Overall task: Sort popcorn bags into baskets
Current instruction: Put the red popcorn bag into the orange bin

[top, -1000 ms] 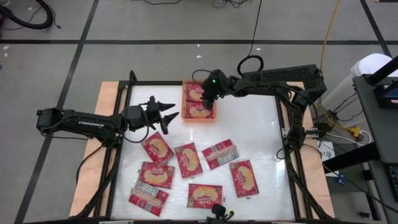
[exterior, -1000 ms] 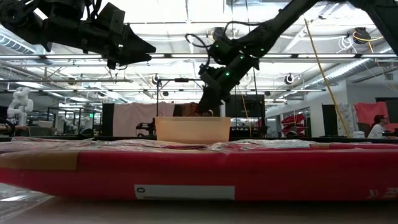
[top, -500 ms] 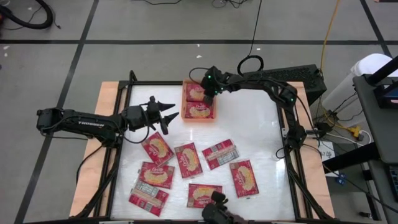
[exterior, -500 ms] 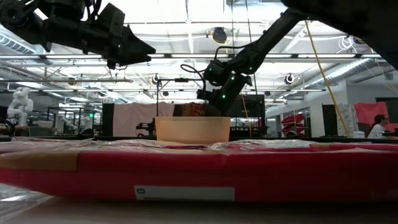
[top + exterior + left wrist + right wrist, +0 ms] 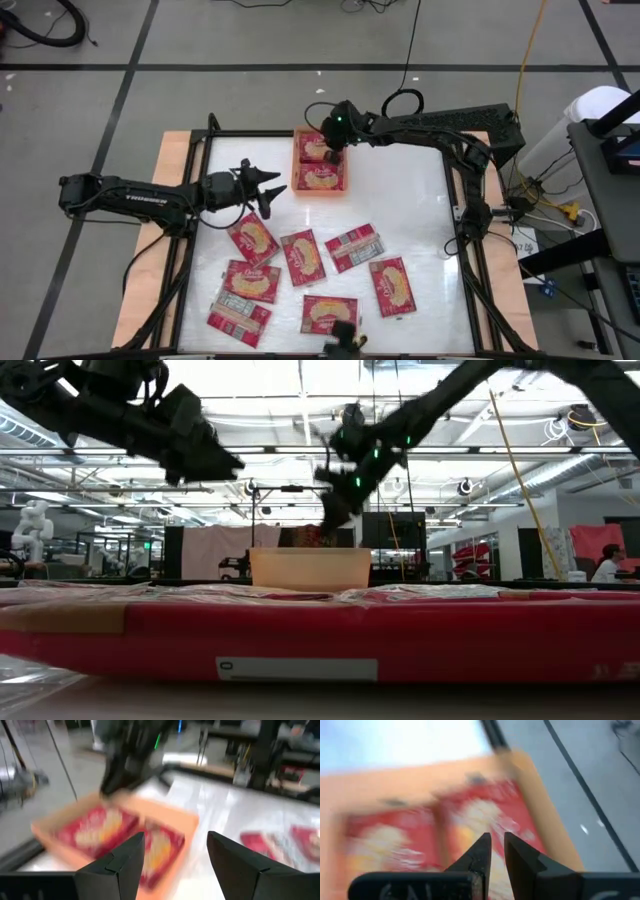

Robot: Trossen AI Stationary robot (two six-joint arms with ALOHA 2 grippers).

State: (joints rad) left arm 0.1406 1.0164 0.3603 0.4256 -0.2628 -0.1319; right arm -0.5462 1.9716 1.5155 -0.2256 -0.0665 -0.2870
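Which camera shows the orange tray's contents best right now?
The high view: the orange tray lies unblurred with two packets side by side. Both wrist views show it blurred; the low view shows only its near wall.

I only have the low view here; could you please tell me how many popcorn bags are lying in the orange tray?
Observer: Two popcorn bags lie flat, side by side, in the orange tray.
Operator: Thank you. Is the right gripper above it holding anything?
Observer: No. The right gripper is over the far bag, its fingers nearly closed with nothing between them.
Operator: And where is the left gripper, please?
Observer: The left gripper hovers over the table just beside the tray, its fingers open and empty.
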